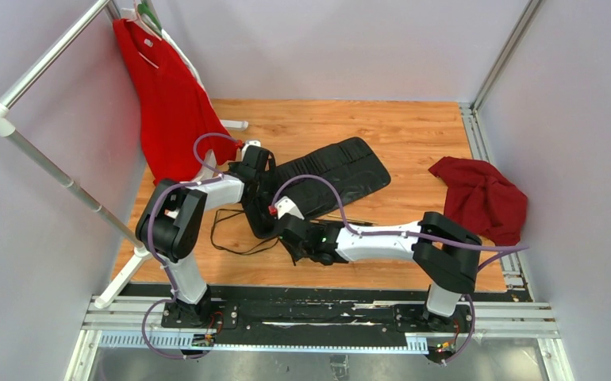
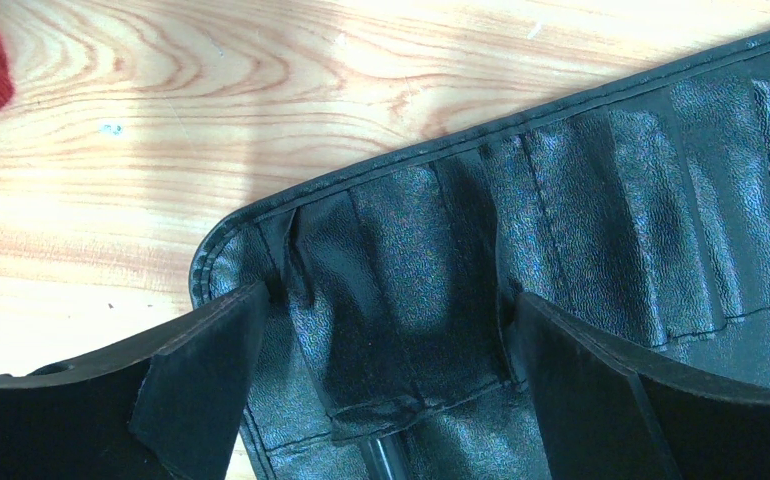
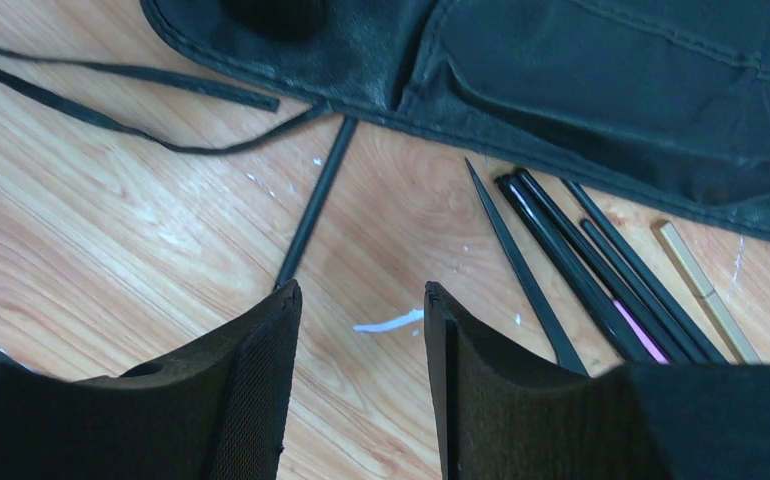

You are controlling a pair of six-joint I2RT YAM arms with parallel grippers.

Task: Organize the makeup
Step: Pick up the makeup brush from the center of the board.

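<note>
On the desk (image 3: 111, 250) beside the case (image 3: 611, 90), your makeup brushes (image 3: 581, 265) lie loose in a bunch, so most of the job looks left. Your right gripper (image 3: 359, 340) is half open and empty just by them. Your left gripper (image 2: 386, 370) is open over the case's slots.

We wore white links and blocky black joints on left arm (image 1: 221, 190) and right arm (image 1: 375, 243) | purple cables ran along both, coiled at 7 o'clock | fingers (image 3: 251, 400) were matte black wedges
</note>
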